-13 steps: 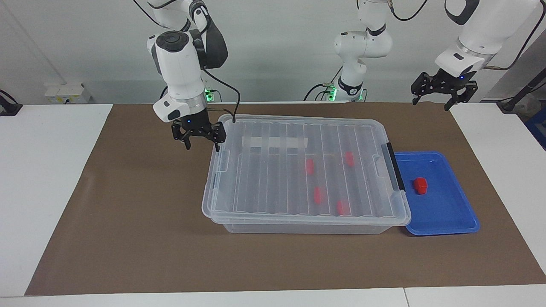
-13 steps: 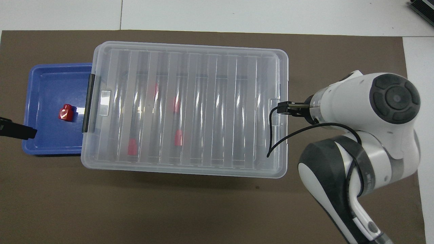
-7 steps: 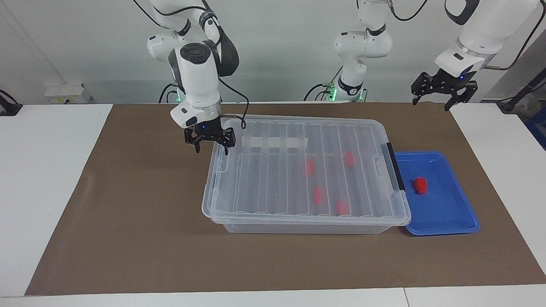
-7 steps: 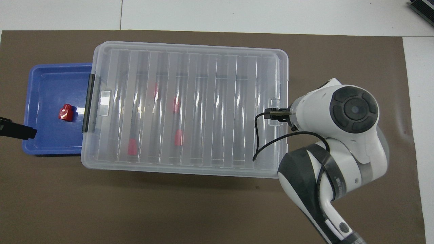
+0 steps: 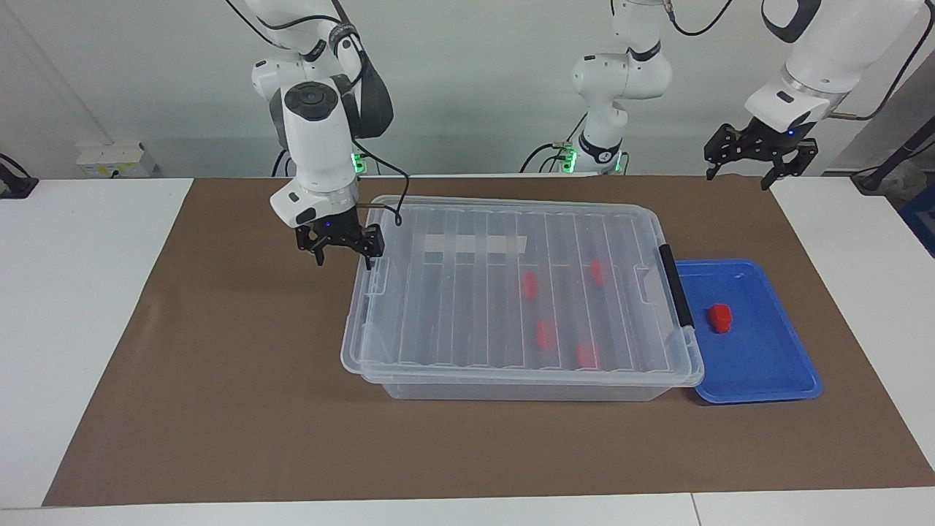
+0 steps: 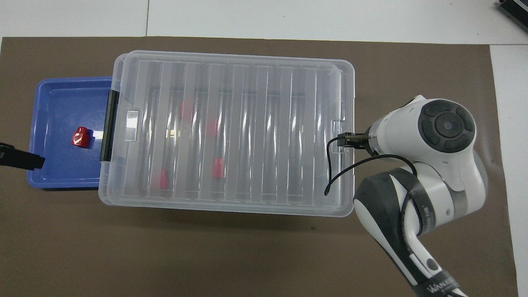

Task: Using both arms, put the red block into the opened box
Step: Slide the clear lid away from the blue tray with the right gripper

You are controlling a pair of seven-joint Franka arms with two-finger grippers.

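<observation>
The red block [image 5: 719, 318] [image 6: 79, 137] lies in the shallow blue tray [image 5: 774, 365] [image 6: 49, 95] at the left arm's end. The clear box [image 5: 511, 391] [image 6: 231, 208] is covered by its ribbed lid [image 5: 453, 307] [image 6: 247, 123], which sits slightly askew. Several more red blocks show through the lid. My right gripper [image 5: 345, 259] [image 6: 348, 140] is open at the lid's end toward the right arm, with one fingertip [image 5: 369, 261] against the lid's rim. Open too, my left gripper [image 5: 739, 177] [image 6: 20, 160] waits high over the mat beside the tray.
A black latch bar [image 5: 676, 285] runs along the lid's end next to the tray. The brown mat [image 5: 219, 365] covers the table, with white table surface [image 5: 73, 292] at both ends. The right arm's cable [image 6: 334, 173] hangs over the lid's corner.
The right gripper went in over the middle of the lid's end, then drew back toward its own end. The lid shifted with it and now sits slightly off the box. The left arm stayed still.
</observation>
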